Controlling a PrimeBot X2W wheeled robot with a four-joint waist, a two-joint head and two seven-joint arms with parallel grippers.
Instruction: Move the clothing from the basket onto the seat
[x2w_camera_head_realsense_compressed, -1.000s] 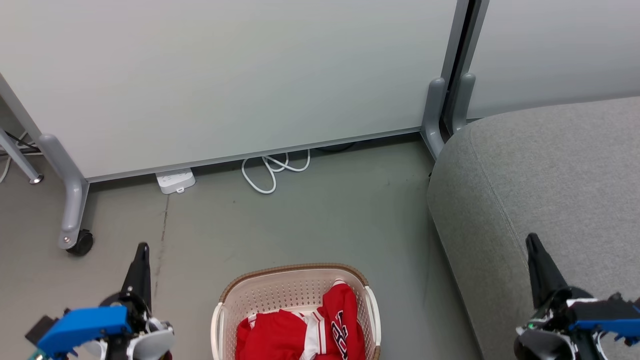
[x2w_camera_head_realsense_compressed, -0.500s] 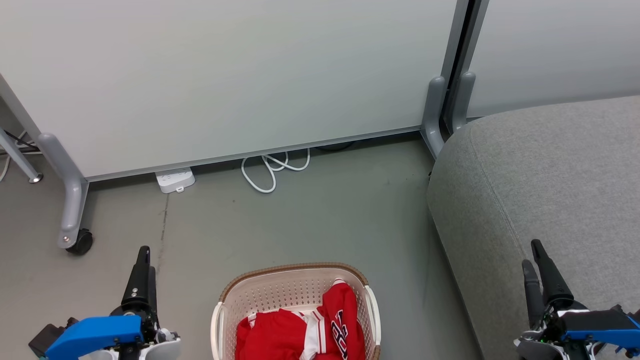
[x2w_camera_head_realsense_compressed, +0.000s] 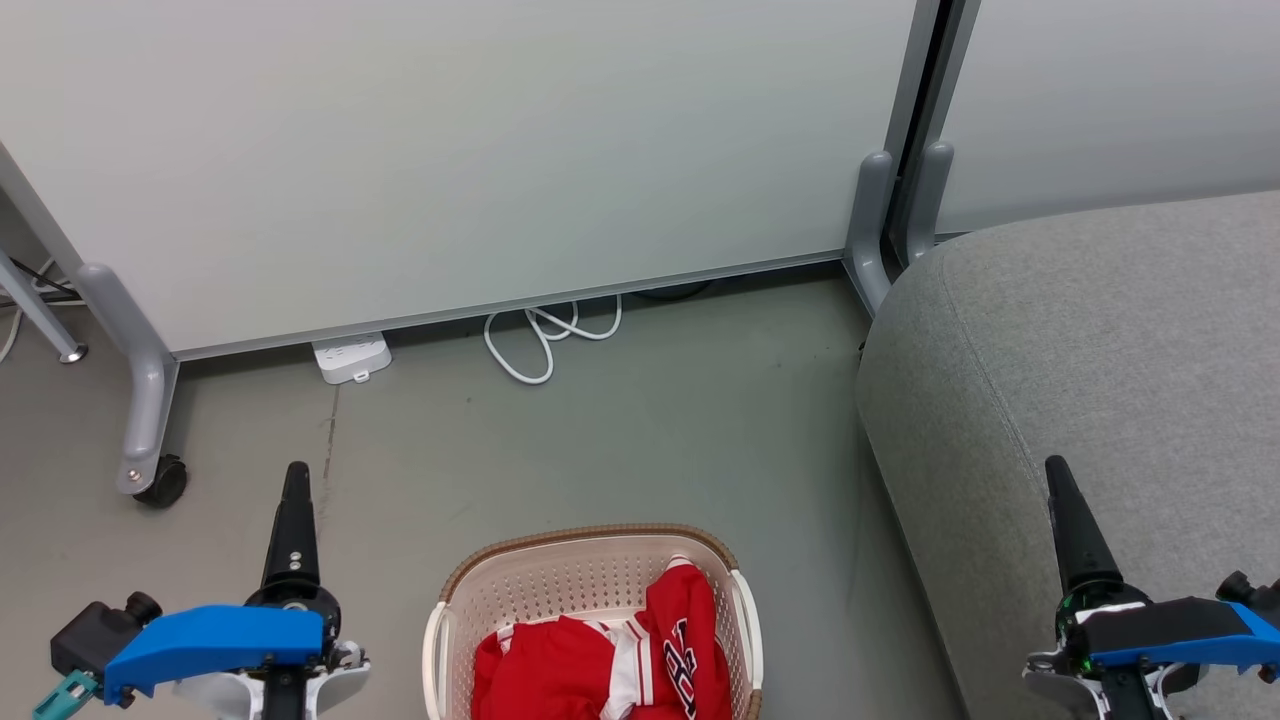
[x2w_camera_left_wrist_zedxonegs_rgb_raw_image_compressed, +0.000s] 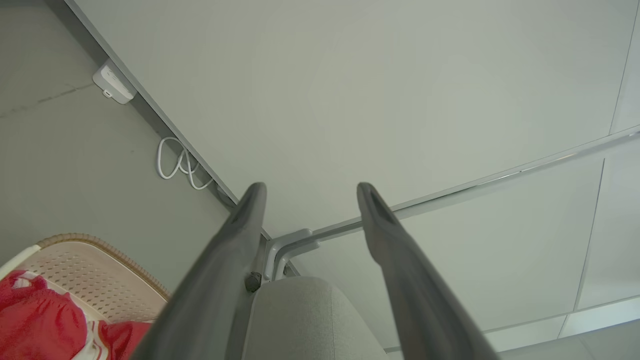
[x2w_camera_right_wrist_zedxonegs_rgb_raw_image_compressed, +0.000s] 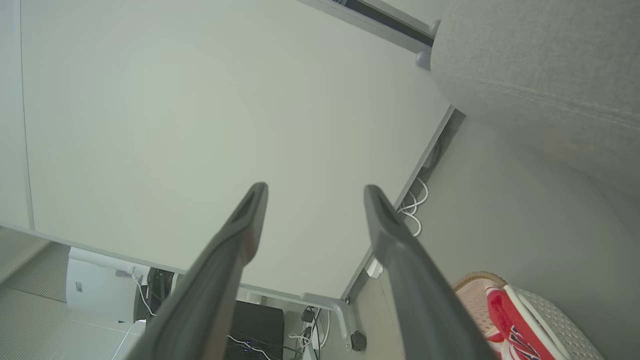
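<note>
Cable coiled under partition, power strip beside, caster near left hand

On my feed the back of the scene is a big pale grey-green partition panel in a grey frame, and a second panel butts up to it on the right. Curved grey legs stand at the joint. Another leg on the left ends in a black caster. The floor is dull grey-green with a thin crack. A white power strip and a looped white cable lie at the panel's foot. The light is soft and even.
</note>
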